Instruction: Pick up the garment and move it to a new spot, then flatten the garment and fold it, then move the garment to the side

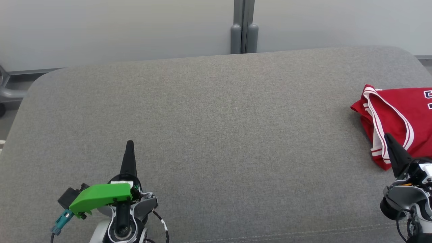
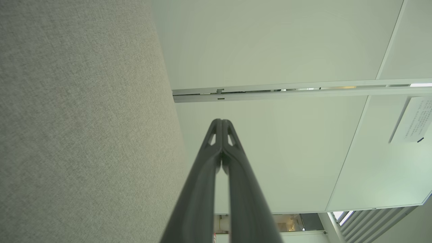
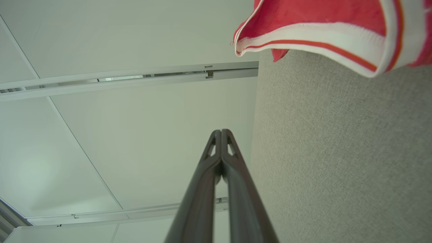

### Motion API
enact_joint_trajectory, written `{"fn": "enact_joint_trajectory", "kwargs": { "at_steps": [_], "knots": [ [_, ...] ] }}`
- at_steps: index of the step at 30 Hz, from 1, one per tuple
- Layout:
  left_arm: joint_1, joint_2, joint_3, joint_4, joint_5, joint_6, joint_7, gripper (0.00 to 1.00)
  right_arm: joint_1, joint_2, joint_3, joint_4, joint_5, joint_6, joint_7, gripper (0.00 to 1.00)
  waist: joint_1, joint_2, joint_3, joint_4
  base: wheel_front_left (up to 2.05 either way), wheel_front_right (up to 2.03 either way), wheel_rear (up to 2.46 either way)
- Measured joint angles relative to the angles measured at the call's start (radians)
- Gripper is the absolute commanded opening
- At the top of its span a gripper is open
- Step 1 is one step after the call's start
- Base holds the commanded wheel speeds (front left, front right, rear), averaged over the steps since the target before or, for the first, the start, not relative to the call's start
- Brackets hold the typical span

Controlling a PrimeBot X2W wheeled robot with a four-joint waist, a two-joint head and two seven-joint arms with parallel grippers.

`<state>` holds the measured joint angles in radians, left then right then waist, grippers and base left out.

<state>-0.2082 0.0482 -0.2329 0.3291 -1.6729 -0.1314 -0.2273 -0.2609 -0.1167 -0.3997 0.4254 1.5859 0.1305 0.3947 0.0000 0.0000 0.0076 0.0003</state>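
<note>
Red garment (image 1: 398,116) is lying at the table's (image 1: 216,111) right edge near the right gripper (image 1: 388,138), whose jaws and those of the left gripper (image 1: 130,145) are being pressed together; a blunt nudge overboard is being risked.

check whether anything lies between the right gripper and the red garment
Nothing visible does. The right gripper, fingers shut and empty, points toward the red garment on the grey cushion's right side, with its tip at the garment's edge.

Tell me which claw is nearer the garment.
The right claw: its tip sits at the edge of the red garment, while the left claw points over grey cushion far off.
</note>
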Motion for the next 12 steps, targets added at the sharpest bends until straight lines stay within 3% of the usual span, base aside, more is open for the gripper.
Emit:
{"fn": "enact_joint_trajectory", "kwargs": {
  "at_steps": [12],
  "knots": [
    [0.000,0.000,0.000,0.000,0.000,0.000,0.000,0.00,-0.001,0.002,-0.003,0.000,-0.003,0.000,0.001,0.00,0.0000,0.0000,0.000,0.000,0.00,0.00,0.00]
  ]
}}
